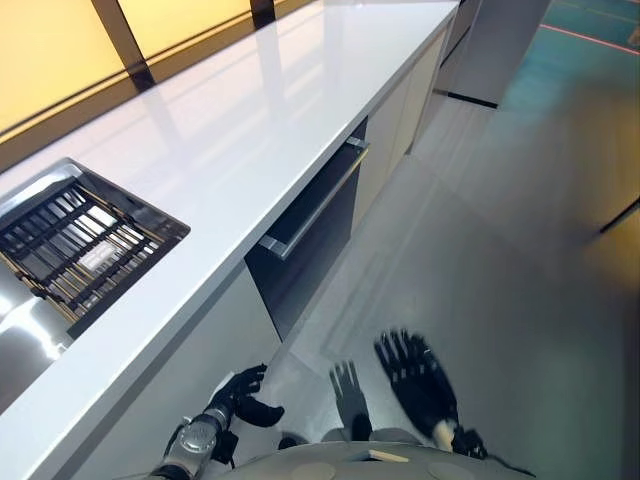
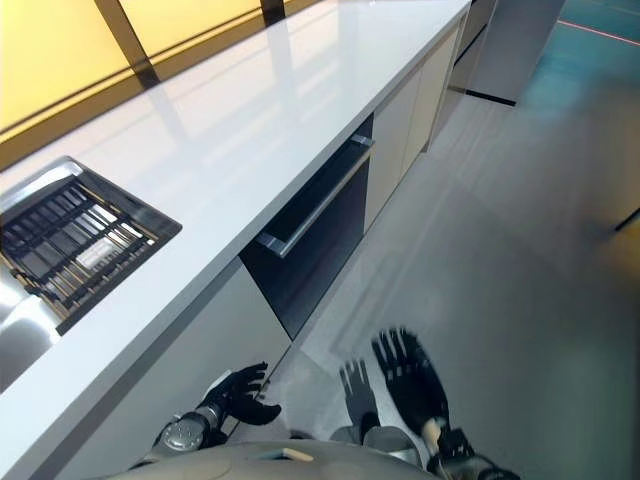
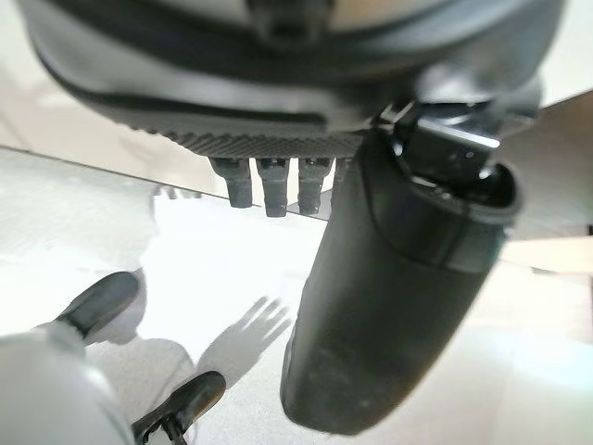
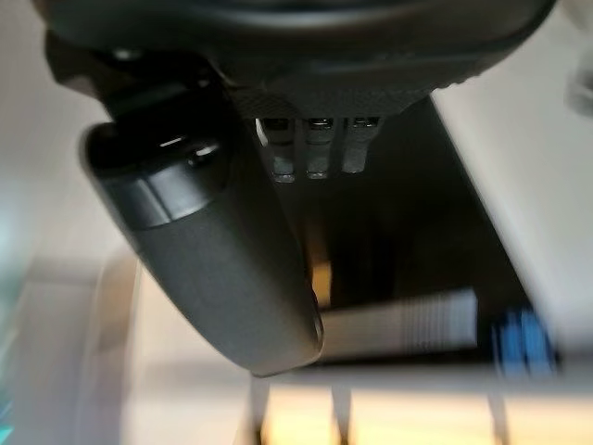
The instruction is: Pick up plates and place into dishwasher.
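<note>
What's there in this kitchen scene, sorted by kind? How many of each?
Robot hands: 2, the left robot hand and the right robot hand, both open and holding nothing
White countertops: 1
Sinks with a dark rack: 1
Dark dishwasher fronts with a bar handle: 1
Plates: 0
Total: 5

No legible text, labels, numbers or signs anywhere.

glossy white countertop [image 1: 250, 130], metal sink rack [image 1: 75, 240], dark glossy dishwasher front [image 1: 310, 245] with brushed-metal handle [image 1: 320, 205]
</note>
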